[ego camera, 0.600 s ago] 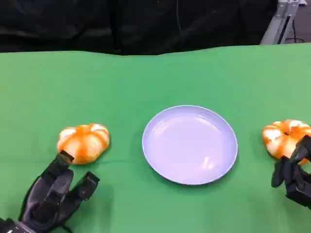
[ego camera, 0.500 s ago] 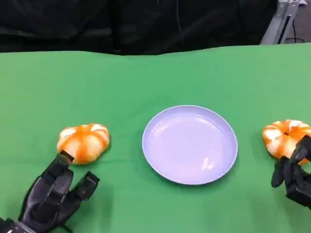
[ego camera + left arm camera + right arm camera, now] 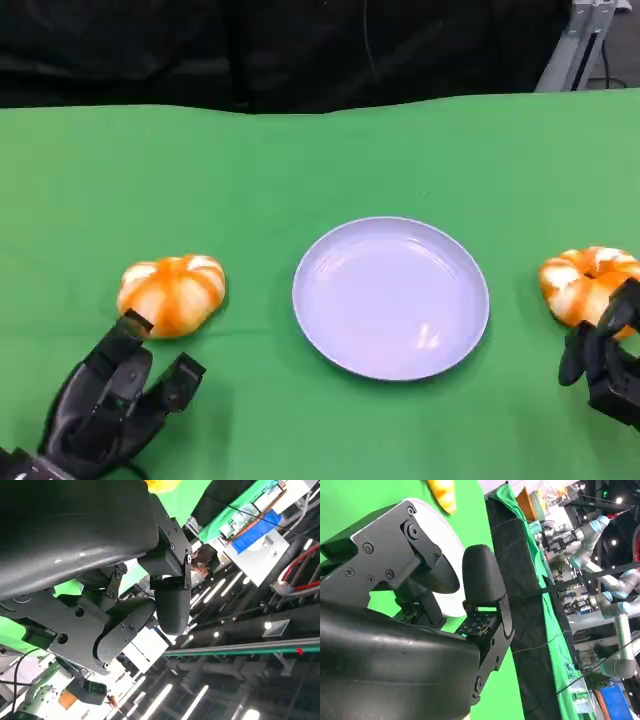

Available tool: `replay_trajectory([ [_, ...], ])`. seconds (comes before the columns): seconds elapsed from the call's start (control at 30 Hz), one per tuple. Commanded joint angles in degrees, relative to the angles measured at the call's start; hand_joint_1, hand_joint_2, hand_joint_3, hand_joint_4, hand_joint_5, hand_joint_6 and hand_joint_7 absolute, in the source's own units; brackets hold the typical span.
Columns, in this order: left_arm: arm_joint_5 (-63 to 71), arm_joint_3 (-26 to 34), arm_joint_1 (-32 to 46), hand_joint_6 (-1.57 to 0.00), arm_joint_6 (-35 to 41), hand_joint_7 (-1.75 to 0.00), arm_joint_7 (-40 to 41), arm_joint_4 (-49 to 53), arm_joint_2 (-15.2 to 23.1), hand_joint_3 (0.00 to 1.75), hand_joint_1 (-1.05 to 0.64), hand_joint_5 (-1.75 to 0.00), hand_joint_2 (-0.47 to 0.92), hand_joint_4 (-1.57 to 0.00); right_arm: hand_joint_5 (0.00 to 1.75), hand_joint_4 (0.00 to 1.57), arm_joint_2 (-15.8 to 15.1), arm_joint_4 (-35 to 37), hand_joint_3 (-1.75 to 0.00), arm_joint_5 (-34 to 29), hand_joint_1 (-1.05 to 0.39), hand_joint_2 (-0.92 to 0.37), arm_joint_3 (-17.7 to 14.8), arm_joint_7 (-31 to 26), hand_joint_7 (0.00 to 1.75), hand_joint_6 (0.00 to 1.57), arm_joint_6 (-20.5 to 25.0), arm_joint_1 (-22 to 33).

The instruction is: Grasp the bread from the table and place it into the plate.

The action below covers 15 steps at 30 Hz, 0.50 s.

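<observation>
Green cloth covers the counter (image 3: 320,160); the round pale-blue plate (image 3: 391,297) is bare. Two orange-and-white bread rolls (image 3: 172,292) (image 3: 588,283) are left outside it, ungrasped, near almost-closed left hand (image 3: 108,405) and right hand (image 3: 607,358).

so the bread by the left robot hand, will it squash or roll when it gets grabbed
The bread looks like a puffy, lobed bun, so it probably gives a little under the fingers and is likely light for its size. Its base seems flat on the green table, so rolling looks unlikely; a nudge from the nearly closed left robot hand would more likely slide it.
</observation>
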Motion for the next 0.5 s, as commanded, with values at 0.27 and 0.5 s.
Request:
replay_trajectory([
  [0.27, 1.6, 0.2, 0.0, -0.87, -2.0, -1.42, 1.6, -1.3, 0.4, 1.03, -0.17, -1.75, 0.61, -0.83, 1.75, 0.93, -0.7, -0.1, -1.50, 0.3, -0.05, -0.39, -0.6, 0.1, 1.72, 0.77, -0.4, -0.5],
  [0.5, 4.4, -0.7, 2.2, -0.95, -9.4, -1.23, 7.4, -6.5, -1.4, 1.06, -0.13, -1.69, 0.59, -0.83, 1.75, 0.93, -0.6, -0.1, -1.50, 0.2, -0.05, -0.40, -0.5, 0.1, 1.72, 0.77, -0.6, -0.5],
])
